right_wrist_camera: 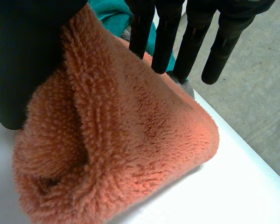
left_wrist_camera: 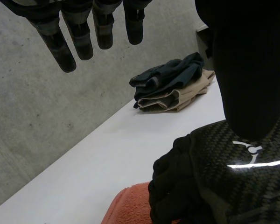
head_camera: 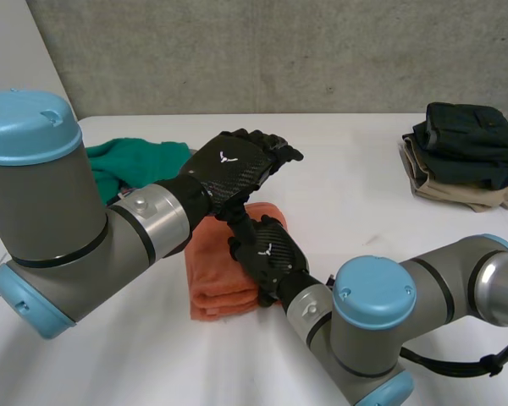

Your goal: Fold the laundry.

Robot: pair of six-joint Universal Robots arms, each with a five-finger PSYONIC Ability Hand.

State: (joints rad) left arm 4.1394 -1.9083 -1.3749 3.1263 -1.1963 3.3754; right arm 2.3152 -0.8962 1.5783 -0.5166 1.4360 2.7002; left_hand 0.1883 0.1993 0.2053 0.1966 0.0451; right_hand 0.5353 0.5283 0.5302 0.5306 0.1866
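Note:
A folded orange towel (head_camera: 216,271) lies on the white table (head_camera: 364,194) in front of me. My right hand (head_camera: 267,258) rests on the towel's right side. In the right wrist view the orange towel (right_wrist_camera: 130,140) bulges up between the thumb and the straight fingers (right_wrist_camera: 191,37), whose tips stand free of the pile. My left hand (head_camera: 237,165) hovers just above the right hand with its fingers (left_wrist_camera: 79,37) straight and holding nothing. Below the left palm, the left wrist view shows the right hand (left_wrist_camera: 233,177) and an edge of the orange towel (left_wrist_camera: 130,205).
A green cloth (head_camera: 140,161) lies crumpled at the back left, behind the towel, and appears past my right fingers as the green cloth (right_wrist_camera: 114,14). A stack of folded dark and tan clothes (head_camera: 466,152) sits at the table's far right, the same stack (left_wrist_camera: 172,86) beyond my left fingers.

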